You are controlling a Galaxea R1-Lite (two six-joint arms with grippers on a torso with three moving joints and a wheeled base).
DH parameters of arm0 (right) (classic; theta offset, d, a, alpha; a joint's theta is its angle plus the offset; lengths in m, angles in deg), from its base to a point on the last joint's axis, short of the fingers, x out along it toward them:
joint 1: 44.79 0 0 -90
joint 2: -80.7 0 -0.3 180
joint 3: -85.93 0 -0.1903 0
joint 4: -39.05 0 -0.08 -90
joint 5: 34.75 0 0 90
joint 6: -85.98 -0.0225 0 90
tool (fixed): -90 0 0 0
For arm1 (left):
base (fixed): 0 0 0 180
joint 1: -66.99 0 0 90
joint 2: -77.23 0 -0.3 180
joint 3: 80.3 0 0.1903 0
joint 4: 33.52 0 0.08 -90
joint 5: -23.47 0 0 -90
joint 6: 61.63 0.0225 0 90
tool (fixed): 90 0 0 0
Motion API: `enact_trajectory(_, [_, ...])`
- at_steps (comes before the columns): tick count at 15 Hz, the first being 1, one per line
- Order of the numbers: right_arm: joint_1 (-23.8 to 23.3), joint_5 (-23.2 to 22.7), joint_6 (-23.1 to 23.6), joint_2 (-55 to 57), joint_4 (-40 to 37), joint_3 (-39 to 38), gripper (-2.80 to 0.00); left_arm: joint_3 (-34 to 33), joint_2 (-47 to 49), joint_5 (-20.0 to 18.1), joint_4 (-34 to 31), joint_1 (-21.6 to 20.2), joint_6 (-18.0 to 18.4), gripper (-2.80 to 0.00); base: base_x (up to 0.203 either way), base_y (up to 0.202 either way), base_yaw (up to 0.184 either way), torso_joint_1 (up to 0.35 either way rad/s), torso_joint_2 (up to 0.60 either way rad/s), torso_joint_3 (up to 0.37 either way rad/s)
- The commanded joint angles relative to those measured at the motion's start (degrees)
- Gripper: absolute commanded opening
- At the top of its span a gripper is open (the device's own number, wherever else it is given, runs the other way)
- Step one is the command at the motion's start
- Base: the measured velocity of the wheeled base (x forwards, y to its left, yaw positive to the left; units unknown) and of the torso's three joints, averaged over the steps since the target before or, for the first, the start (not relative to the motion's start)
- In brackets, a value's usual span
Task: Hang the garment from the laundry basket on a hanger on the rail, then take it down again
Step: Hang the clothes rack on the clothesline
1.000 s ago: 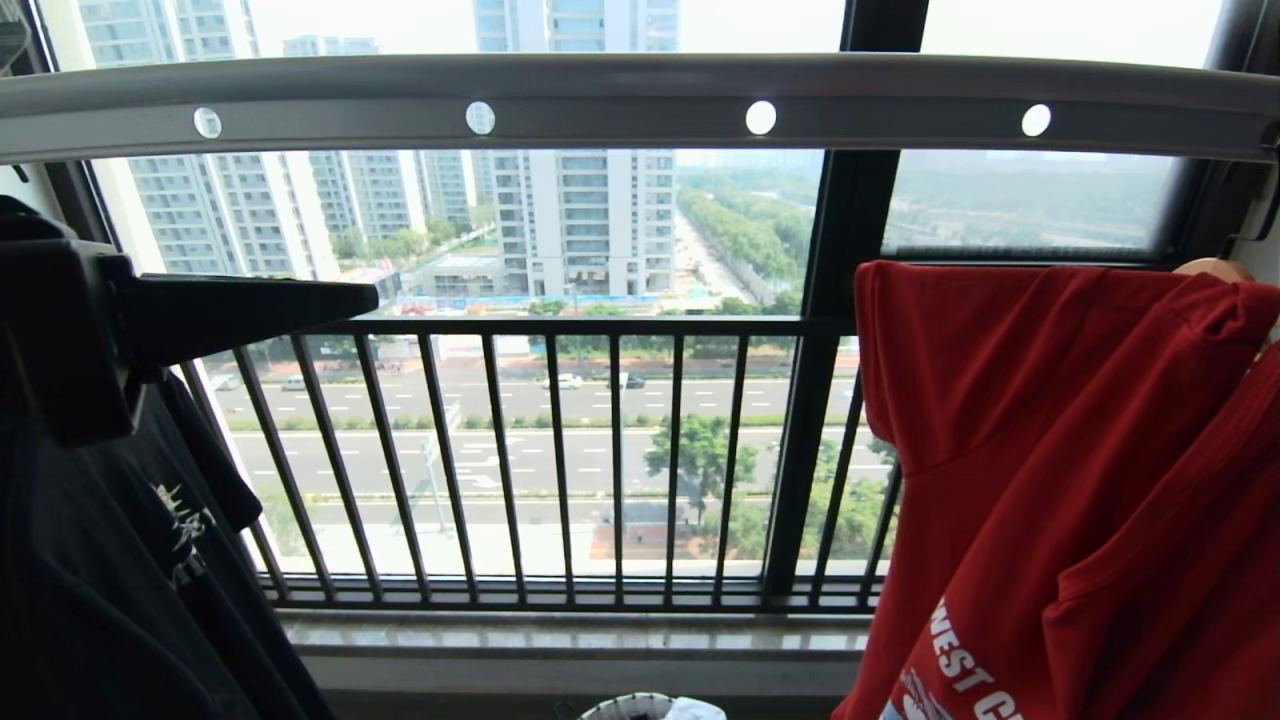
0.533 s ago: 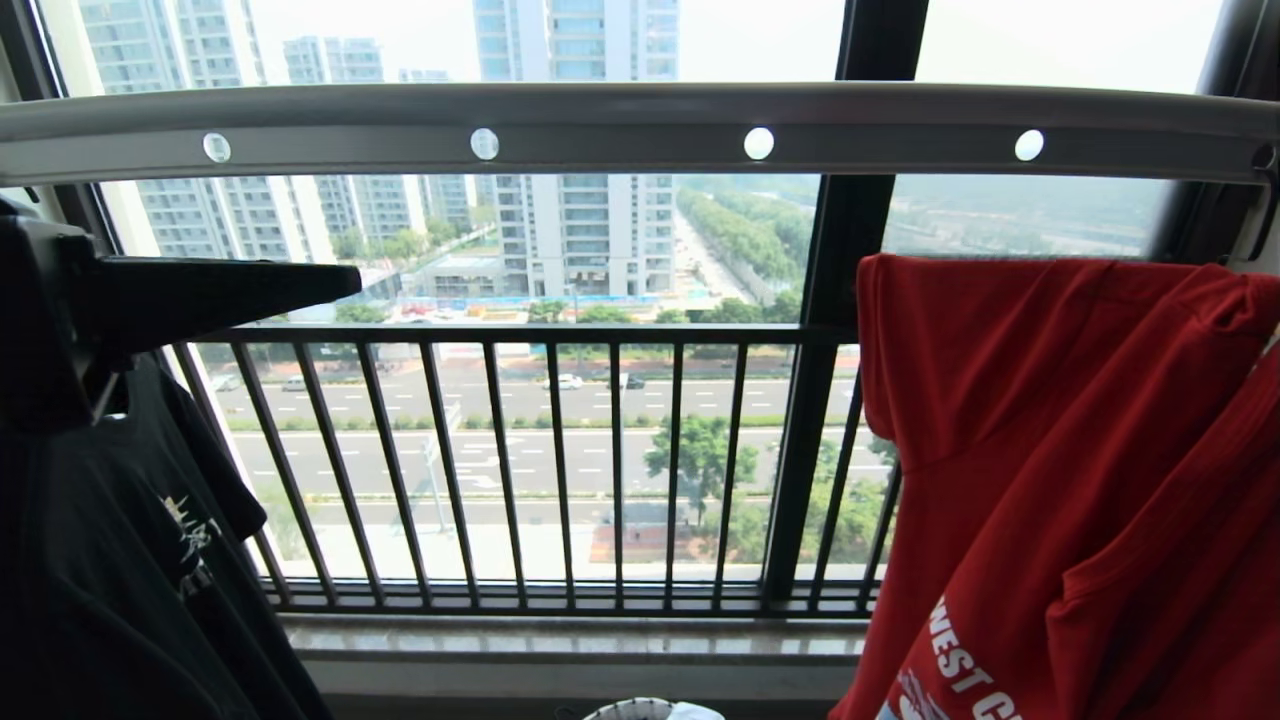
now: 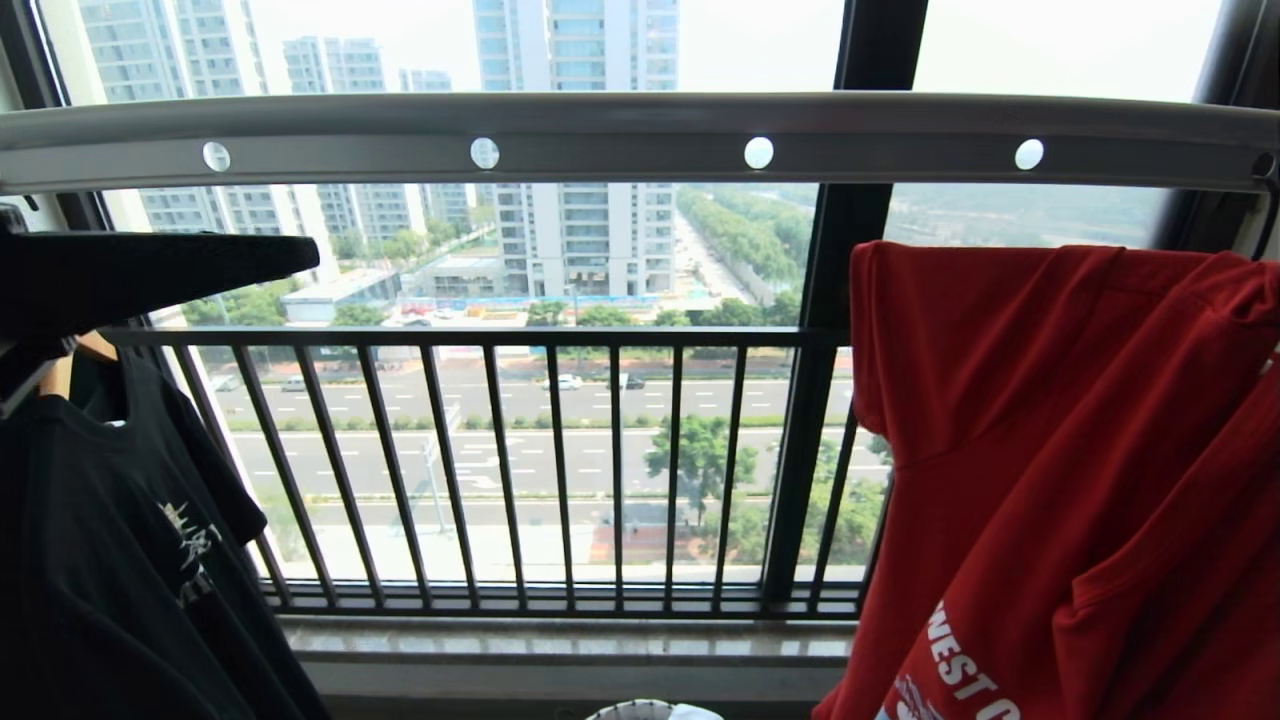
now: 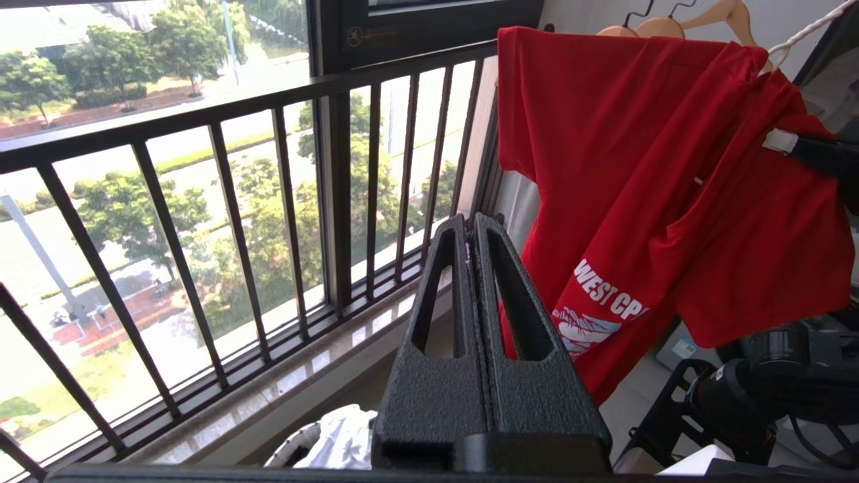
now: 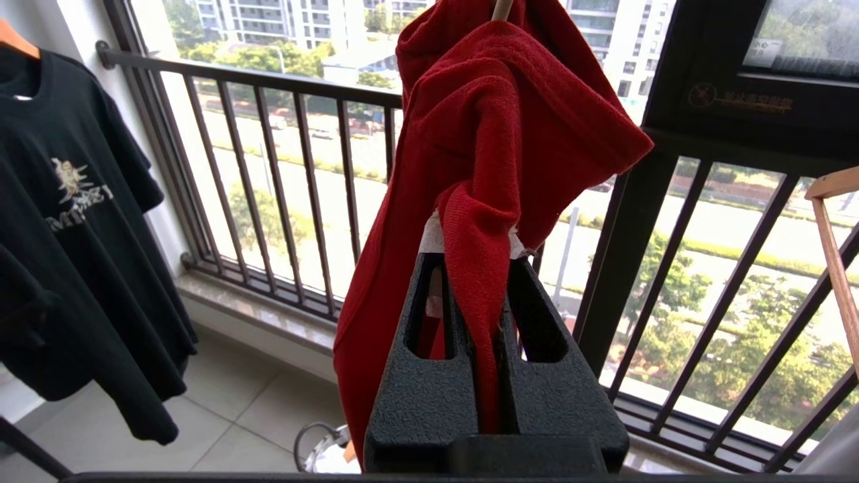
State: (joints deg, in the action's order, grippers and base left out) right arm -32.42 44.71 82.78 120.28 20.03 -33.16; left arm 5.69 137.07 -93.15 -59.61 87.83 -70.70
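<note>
Down at six o'clock in the head view, the laundry basket [image 3: 640, 710] barely shows its woven rim, with something white lying inside; the left wrist view shows that white cloth [image 4: 339, 439] bunched in it. Over at three o'clock hangs the red T-shirt [image 3: 1050, 450], below the grey rail [image 3: 620, 140] and not touching it. The right gripper [image 5: 475, 268] pinches a fold of the red fabric, fingers pressed onto the cloth. A thin pale rod shows above the fabric; whether it is the hanger cannot be told. The left gripper [image 4: 470, 225] has its fingers pressed together on nothing, at nine o'clock above a black T-shirt [image 3: 110, 560].
</note>
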Motion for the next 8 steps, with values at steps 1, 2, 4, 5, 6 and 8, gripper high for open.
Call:
enact_trajectory(1, [0.3, -1.4, -0.1, 1.7, -0.1, 0.4, -2.8, 0.1, -1.3, -0.3, -0.2, 0.1, -0.1, -2.8, 0.0, 0.0, 0.0, 0.0, 0.0, 0.0])
enact_trajectory(2, [0.4, -2.0, -0.1, 2.7, -0.2, 0.4, -2.8, 0.2, -1.6, -0.3, -0.2, 0.1, -0.2, -2.8, 0.0, 0.0, 0.0, 0.0, 0.0, 0.0])
enact_trajectory(4, [0.4, -2.1, -0.1, 4.5, -0.6, 0.2, -2.8, 0.6, -1.3, -0.2, -0.2, 0.1, -0.2, -2.8, 0.0, 0.0, 0.0, 0.0, 0.0, 0.0])
enact_trajectory(5, [0.5, -2.2, -0.1, 5.6, -0.8, 0.4, -2.8, 0.8, -0.9, -0.1, 0.0, 0.1, -0.8, -2.8, 0.0, 0.0, 0.0, 0.0, 0.0, 0.0])
enact_trajectory(6, [0.5, -2.2, -0.2, 6.9, -0.8, 0.6, -2.8, 0.9, -0.7, -0.1, 0.1, 0.1, -2.2, -2.8, 0.0, 0.0, 0.0, 0.0, 0.0, 0.0])
enact_trajectory(8, [0.5, -2.4, -0.2, 10.1, -0.6, 1.5, -2.8, 2.1, 0.1, -0.1, 0.2, 0.1, -5.2, -2.8, 0.0, 0.0, 0.0, 0.0, 0.0, 0.0])
